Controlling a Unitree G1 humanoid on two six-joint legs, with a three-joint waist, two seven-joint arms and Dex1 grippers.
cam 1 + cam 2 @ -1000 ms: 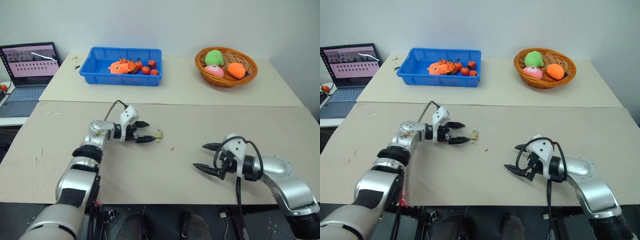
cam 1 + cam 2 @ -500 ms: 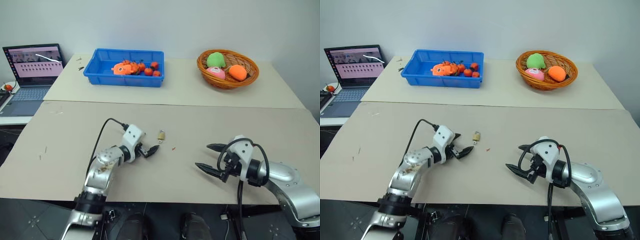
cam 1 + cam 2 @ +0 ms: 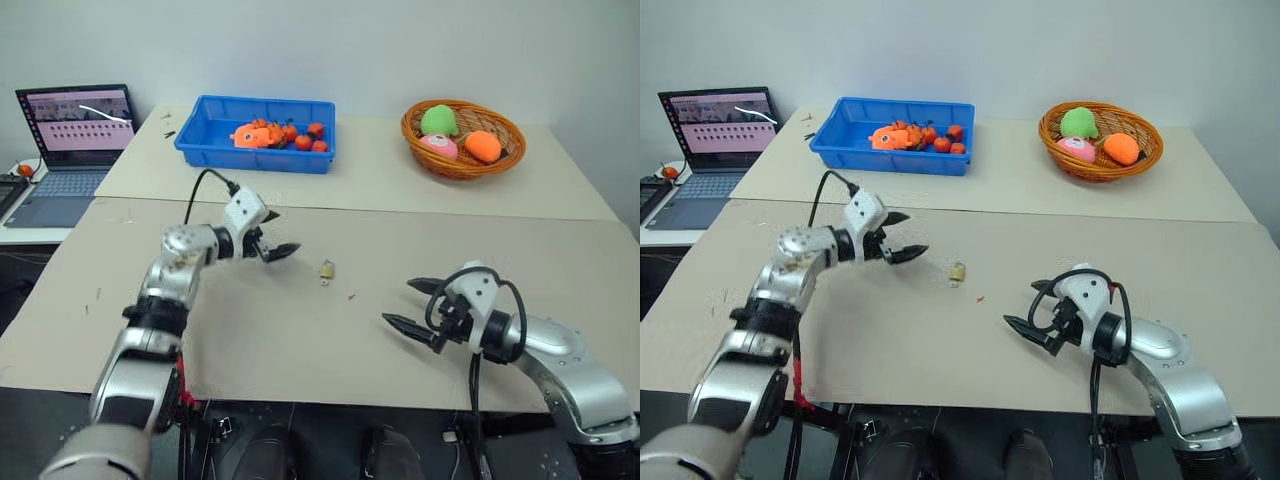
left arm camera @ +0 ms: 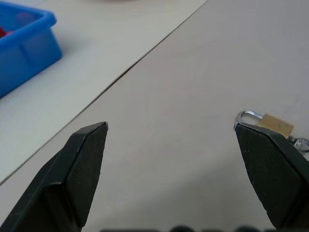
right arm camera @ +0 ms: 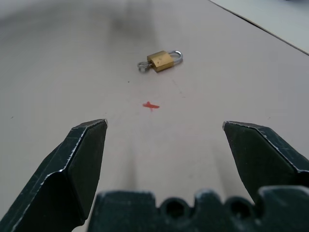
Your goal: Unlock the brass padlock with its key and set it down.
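Tan table (image 3: 520,250), padlock lying loose mid-surface, both grippers empty.

Padlock (image 5: 164,60) lies flat near the table's middle, between the two grippers, with the key (image 5: 143,65) seemingly seated at its base; shackle state cannot be judged. Left gripper (image 3: 272,248) hovers to the padlock's left, fingers spread wide, touching nothing. Right gripper (image 3: 412,304) sits nearer and to the right, equally spread, holding nothing. Risk: padlock and key are tiny against the fingers, so a closing pinch may skid the lock away or knock the key out. A red mark (image 5: 150,105) lies just beside it and could be mistaken for a target.
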